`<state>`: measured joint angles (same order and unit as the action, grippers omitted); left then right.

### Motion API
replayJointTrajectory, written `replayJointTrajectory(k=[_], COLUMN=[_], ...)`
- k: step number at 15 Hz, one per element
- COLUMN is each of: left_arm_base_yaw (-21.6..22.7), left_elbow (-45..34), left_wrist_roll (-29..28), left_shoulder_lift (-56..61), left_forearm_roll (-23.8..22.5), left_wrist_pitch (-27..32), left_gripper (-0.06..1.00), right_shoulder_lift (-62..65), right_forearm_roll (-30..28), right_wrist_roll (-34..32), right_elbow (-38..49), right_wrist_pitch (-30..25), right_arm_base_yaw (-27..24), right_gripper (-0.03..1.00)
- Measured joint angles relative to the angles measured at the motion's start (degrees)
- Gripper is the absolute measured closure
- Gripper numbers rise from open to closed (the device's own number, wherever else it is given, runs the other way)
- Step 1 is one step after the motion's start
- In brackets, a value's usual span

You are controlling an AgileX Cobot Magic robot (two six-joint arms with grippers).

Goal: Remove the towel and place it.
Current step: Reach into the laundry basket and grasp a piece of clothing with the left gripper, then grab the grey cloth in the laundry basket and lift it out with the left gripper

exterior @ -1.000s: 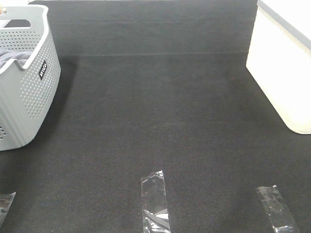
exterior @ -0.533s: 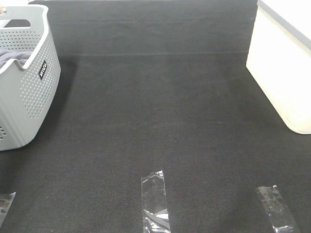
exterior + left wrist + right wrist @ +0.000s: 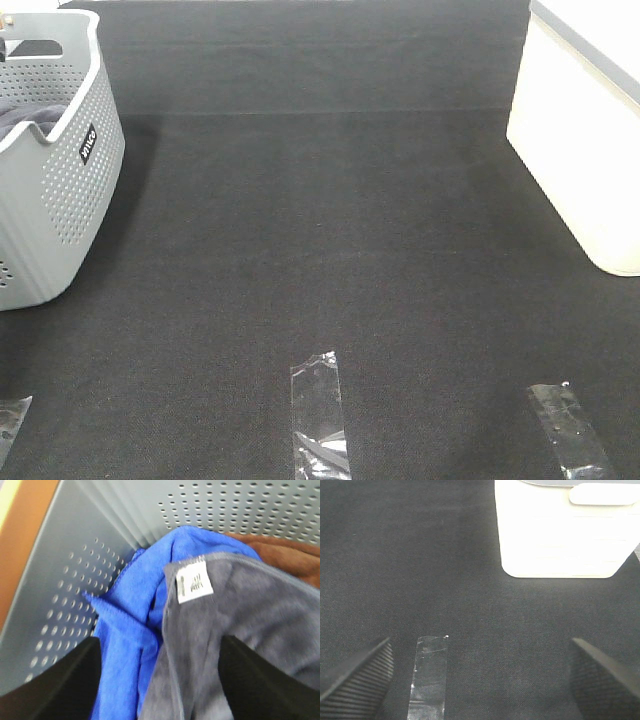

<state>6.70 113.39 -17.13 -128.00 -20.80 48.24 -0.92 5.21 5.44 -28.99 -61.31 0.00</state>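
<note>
A grey perforated basket (image 3: 62, 190) stands at the left edge of the black carpeted surface (image 3: 330, 230), toward the far left corner. The towel (image 3: 22, 118) lies inside it, and only a dark grey-lavender fold shows over the rim from the high camera. Neither arm appears in that view. The left wrist camera looks down into the basket. There the left tool (image 3: 159, 650) hangs with its jaws spread wide, and its black fingers (image 3: 55, 680) stand on either side of the cloth heap without pinching anything. The towel fills the space between them, its stitched hem and a white sewn label (image 3: 194, 582) turned upward. A bright blue cloth (image 3: 127, 625) is bunched against the towel's edge and pressed to the basket wall, partly under one finger. A brown cloth (image 3: 287, 550) peeks out behind the towel on the other side. A white bin (image 3: 585, 150) sits along the right edge of the surface, near the far right corner. Clear tape strips (image 3: 318, 410) lie along the near edge. The right tool (image 3: 479, 645) hovers over bare carpet in front of the white bin, its jaws fully apart and holding nothing, with one tape strip just inside one finger.
</note>
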Motion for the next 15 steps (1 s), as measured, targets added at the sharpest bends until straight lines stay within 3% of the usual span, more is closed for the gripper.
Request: replayJointTrajectory(k=[5, 10, 11, 14, 15], left_arm_base_yaw=[0.0, 0.0, 0.0, 0.0, 0.0], left_elbow=[7.0, 7.3, 7.3, 7.3, 7.3], left_wrist_roll=[0.0, 0.0, 0.0, -0.1, -0.1], left_shoulder_lift=[-7.0, -9.6, -9.7, -9.7, -9.7], left_forearm_roll=[3.7, 2.7, 2.6, 2.6, 2.6], left_wrist_pitch=[0.1, -0.8, -0.9, -1.9, -1.9], left_gripper=[0.3, 0.37, 0.42, 0.71, 0.71], right_shoulder_lift=[0.0, 0.0, 0.0, 0.0, 0.0], right_forearm_roll=[0.0, 0.0, 0.0, 0.0, 0.0], right_wrist_roll=[0.0, 0.0, 0.0, 0.0, 0.0], right_elbow=[0.0, 0.0, 0.0, 0.0, 0.0], right_wrist_pitch=[0.0, 0.0, 0.0, 0.0, 0.0], right_arm_base_yaw=[0.0, 0.0, 0.0, 0.0, 0.0], right_gripper=[0.09, 0.09, 0.09, 0.09, 0.09])
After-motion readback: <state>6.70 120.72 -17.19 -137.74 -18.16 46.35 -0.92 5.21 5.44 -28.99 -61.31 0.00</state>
